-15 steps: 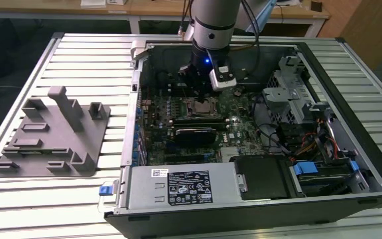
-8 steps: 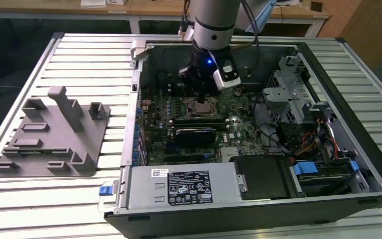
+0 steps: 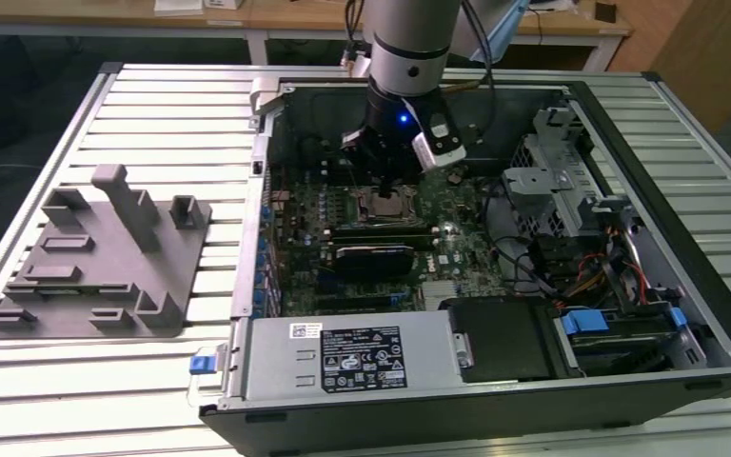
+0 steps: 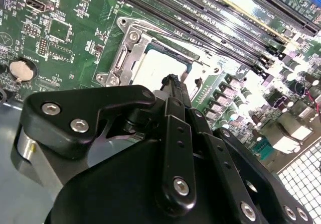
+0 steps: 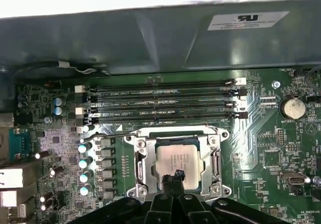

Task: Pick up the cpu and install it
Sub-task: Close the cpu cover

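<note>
On the green motherboard (image 5: 256, 148), the silver-topped square cpu (image 5: 179, 157) sits in its socket (image 5: 143, 158); gripper (image 5: 175, 176) closed above

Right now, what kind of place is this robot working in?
Probably a robotics lab or workshop: an open computer case lies on a slatted metal table, a robot arm reaches into it, and wooden desks stand behind.
</note>
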`<state>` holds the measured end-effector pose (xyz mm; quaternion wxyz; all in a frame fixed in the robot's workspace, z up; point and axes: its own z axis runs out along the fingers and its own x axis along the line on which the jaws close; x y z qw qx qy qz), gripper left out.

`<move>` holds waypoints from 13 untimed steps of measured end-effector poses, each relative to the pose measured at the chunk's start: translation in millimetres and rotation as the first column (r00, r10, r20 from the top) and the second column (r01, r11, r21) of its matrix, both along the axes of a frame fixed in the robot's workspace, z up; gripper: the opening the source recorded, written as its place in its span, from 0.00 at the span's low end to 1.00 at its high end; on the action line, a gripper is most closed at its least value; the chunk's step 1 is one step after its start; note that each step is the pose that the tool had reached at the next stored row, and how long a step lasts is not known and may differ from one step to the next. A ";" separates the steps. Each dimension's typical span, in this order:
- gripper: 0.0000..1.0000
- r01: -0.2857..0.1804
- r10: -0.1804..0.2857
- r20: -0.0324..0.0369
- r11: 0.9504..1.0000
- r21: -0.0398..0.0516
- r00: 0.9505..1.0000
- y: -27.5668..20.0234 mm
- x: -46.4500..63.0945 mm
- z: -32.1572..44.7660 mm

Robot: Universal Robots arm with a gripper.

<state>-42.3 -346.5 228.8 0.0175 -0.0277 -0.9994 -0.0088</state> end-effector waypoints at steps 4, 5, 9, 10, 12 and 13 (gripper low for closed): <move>0.11 0.001 -0.001 0.025 1.000 0.001 1.000 0.0 -0.3 -0.4; 0.11 0.002 -0.002 0.029 1.000 0.001 1.000 0.0 -0.3 -0.6; 0.11 0.002 -0.002 0.042 1.000 0.005 0.999 -0.2 -0.4 -2.9; 0.11 0.002 -0.002 0.044 1.000 0.005 0.999 -0.2 -0.4 -3.5; 0.11 0.002 -0.002 0.044 1.000 0.005 0.999 -0.2 -0.4 -3.6; 0.11 0.002 -0.003 0.044 1.000 0.005 0.999 -0.2 -0.4 -3.6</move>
